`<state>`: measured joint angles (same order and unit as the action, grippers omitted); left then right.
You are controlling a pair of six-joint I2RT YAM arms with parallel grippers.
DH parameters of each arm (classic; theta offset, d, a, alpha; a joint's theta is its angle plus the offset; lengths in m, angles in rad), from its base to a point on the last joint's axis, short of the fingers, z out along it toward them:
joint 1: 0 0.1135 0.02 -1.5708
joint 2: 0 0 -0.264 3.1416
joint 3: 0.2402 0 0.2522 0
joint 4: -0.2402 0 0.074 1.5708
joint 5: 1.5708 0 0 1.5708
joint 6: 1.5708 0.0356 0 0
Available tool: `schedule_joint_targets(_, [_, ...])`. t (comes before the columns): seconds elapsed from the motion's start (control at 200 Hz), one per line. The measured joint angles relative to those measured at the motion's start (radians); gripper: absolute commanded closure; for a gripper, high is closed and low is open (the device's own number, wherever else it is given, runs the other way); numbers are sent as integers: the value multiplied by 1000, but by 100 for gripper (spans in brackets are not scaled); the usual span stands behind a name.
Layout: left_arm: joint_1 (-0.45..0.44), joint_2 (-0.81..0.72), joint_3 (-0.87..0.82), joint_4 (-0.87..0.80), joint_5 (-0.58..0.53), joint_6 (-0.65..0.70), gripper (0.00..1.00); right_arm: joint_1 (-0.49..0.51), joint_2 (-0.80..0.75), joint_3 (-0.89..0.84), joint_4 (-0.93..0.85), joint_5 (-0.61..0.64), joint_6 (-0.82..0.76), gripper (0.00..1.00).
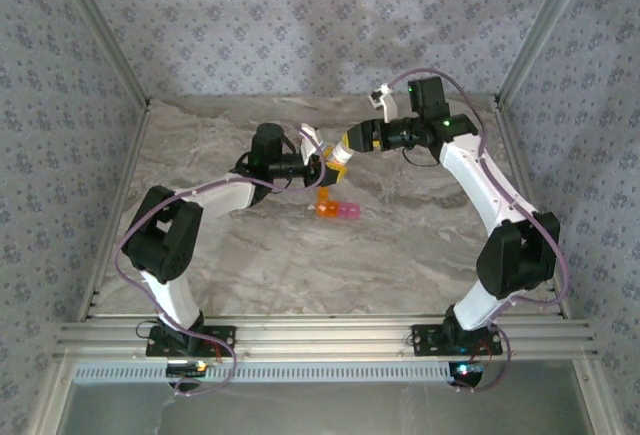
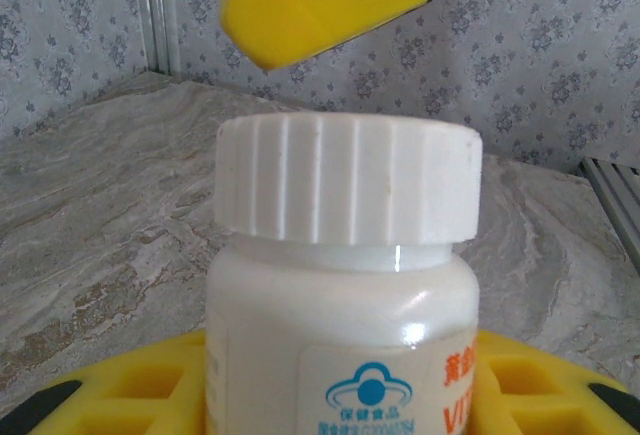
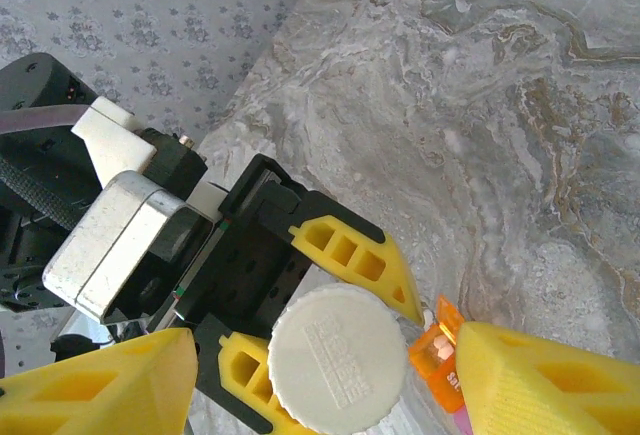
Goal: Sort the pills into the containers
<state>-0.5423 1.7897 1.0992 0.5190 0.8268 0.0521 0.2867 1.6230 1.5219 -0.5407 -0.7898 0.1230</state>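
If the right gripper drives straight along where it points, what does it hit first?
The white cap of the bottle held in the left gripper. It sits centred between the right gripper's open fingers. The remaining gap is hard to judge.

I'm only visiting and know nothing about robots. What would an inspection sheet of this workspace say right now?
Surface: marble-look table, no spills seen.
Job's things: joined orange and pink containers lying on the table; white bottle with its cap on.
Clutter: nothing seen.
Grippers: left fingers clamp the bottle; right fingers stand open either side of the cap, not gripping it.
Cables: purple cables looped along both arms.
Surroundings: patterned walls, metal frame at the near edge.
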Motion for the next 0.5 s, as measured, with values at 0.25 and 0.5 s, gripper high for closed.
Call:
schedule_joint_targets(0.25, [0, 0, 0, 0, 0, 0, 100, 29, 6, -1, -2, 9, 0, 33])
schedule_joint_targets(0.5, [0, 0, 0, -7, 0, 0, 100, 40, 23, -1, -2, 17, -2, 40])
